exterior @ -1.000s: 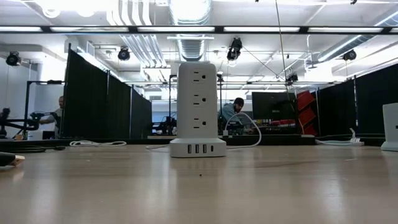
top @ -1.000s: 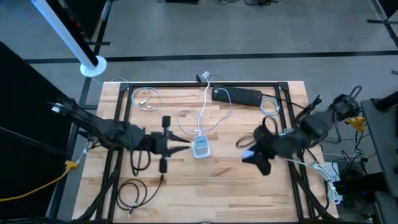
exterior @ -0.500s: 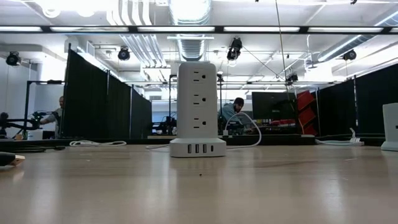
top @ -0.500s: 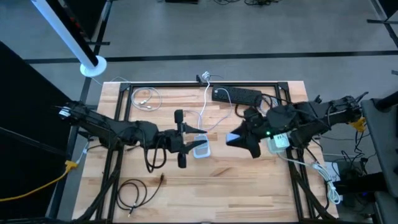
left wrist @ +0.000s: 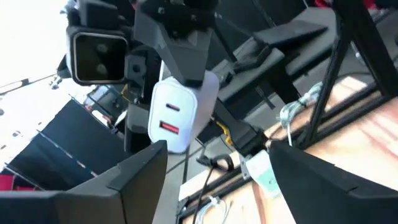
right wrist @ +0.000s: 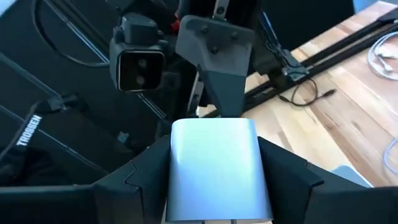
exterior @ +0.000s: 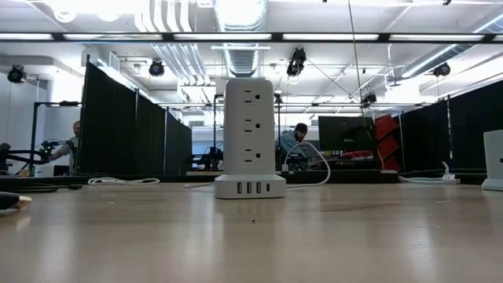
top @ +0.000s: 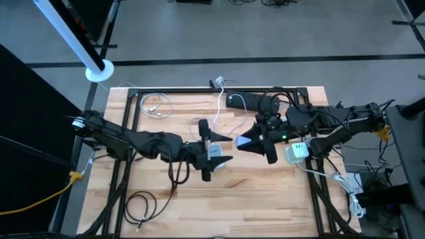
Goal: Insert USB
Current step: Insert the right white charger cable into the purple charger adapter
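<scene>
Both arms have closed in on the power tower (top: pixel 214 154); left gripper (top: pixel 211 150) is spread and empty, right gripper holds a white USB charger. Steadying comes next, the USB charger already picked.

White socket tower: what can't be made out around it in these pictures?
- High view: the left tool straddles the socket tower, hiding its sides and ports.
- High view: any plug in the right tool is too small to tell.
- Right wrist view: the tower's base can't be seen.
- Low view: neither arm shows.
</scene>
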`<control>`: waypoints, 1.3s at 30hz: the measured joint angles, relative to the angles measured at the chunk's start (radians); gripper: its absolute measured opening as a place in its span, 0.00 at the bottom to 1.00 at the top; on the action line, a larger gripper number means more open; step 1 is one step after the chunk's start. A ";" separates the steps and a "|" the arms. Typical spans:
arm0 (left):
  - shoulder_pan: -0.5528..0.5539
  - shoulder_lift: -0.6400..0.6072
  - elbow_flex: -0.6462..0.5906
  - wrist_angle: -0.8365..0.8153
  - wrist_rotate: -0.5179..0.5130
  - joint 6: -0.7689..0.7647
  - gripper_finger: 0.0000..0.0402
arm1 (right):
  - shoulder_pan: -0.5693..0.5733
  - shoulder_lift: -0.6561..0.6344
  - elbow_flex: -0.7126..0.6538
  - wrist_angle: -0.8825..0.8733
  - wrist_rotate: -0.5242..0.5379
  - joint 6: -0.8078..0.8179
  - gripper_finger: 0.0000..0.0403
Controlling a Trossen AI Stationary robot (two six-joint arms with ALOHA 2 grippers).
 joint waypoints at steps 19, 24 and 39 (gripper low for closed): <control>0.001 0.001 0.003 -0.001 0.128 0.013 0.68 | 0.001 0.037 0.000 0.041 -0.063 0.058 0.47; 0.002 0.000 0.002 0.004 0.137 0.011 0.68 | 0.001 0.037 0.000 0.051 -0.062 0.074 0.47; 0.003 0.000 0.000 0.021 0.151 0.002 0.68 | 0.011 0.056 0.002 0.056 -0.102 0.107 0.47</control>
